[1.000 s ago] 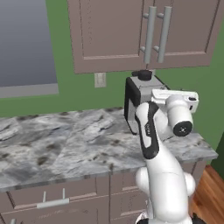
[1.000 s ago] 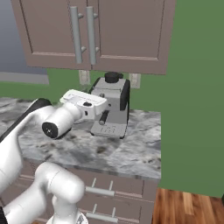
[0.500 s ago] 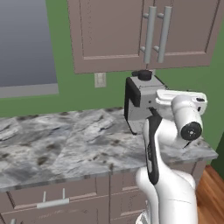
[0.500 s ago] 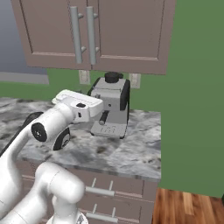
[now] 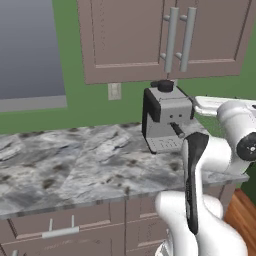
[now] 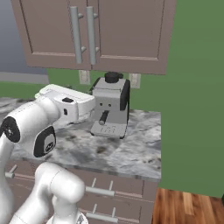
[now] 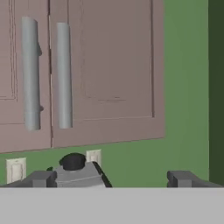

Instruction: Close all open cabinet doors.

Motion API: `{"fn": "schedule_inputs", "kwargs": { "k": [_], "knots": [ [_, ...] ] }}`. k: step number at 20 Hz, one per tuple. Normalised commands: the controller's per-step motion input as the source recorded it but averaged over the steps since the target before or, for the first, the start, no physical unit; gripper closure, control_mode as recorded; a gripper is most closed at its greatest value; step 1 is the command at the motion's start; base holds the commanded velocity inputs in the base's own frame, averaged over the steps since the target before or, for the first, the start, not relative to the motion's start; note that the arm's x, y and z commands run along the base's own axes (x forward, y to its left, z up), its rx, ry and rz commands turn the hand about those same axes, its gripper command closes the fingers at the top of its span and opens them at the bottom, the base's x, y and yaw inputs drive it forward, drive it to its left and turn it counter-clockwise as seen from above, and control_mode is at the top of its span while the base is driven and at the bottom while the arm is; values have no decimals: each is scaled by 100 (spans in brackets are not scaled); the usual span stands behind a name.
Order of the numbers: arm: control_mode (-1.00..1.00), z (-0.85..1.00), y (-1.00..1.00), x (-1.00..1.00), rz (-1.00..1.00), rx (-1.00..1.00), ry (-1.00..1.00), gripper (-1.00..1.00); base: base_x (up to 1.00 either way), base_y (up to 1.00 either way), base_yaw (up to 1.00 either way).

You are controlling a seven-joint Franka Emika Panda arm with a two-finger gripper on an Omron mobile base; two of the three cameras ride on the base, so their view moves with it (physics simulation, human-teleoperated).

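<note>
Two mauve-brown cabinet doors hang above the counter, the left door [image 5: 125, 40] [image 6: 48, 30] [image 7: 8, 65] and the right door [image 5: 215, 35] [image 6: 131, 30] [image 7: 109, 65]. Both lie flush with the cabinet front, their silver bar handles [image 7: 63, 74] side by side at the middle seam. My gripper [image 7: 113, 179] is open and holds nothing; its fingertips [image 7: 41, 178] stand wide apart. The hand [image 6: 72, 103] hovers below the doors, in front of the coffee machine, and points up at the right door.
A silver and black coffee machine [image 5: 167, 120] [image 6: 109, 107] stands on the marble counter [image 5: 75, 165] under the cabinet. Wall outlets [image 5: 114, 91] sit behind it. Drawers [image 6: 105, 192] run below the counter. Green wall and wooden floor [image 6: 188, 210] lie to the right.
The arm has refolded: its elbow joint swung outward and lower, while the hand stayed in front of the coffee machine. The cabinet doors have not moved.
</note>
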Motion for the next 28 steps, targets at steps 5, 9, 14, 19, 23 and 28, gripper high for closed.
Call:
{"fn": "schedule_inputs", "kwargs": {
  "k": [5, 9, 14, 19, 23, 28],
  "knots": [
    [-100, 19, 28, -99, 0, 0, 1, -100, 0, 0, 0],
    [-100, 0, 27, -78, 1, 0, 0, -100, 0, 0, 0],
    [-100, 0, 10, -25, 5, 0, 0, -100, 0, 0, 0],
    [-100, 0, 0, 0, 13, 0, 7, -100, 0, 0, 0],
    [-100, 0, 11, -10, 1, 0, 13, -100, 0, 0, 0],
    [-100, 0, 9, -3, 3, 0, 18, -100, 0, 0, 0]
  ]
}}
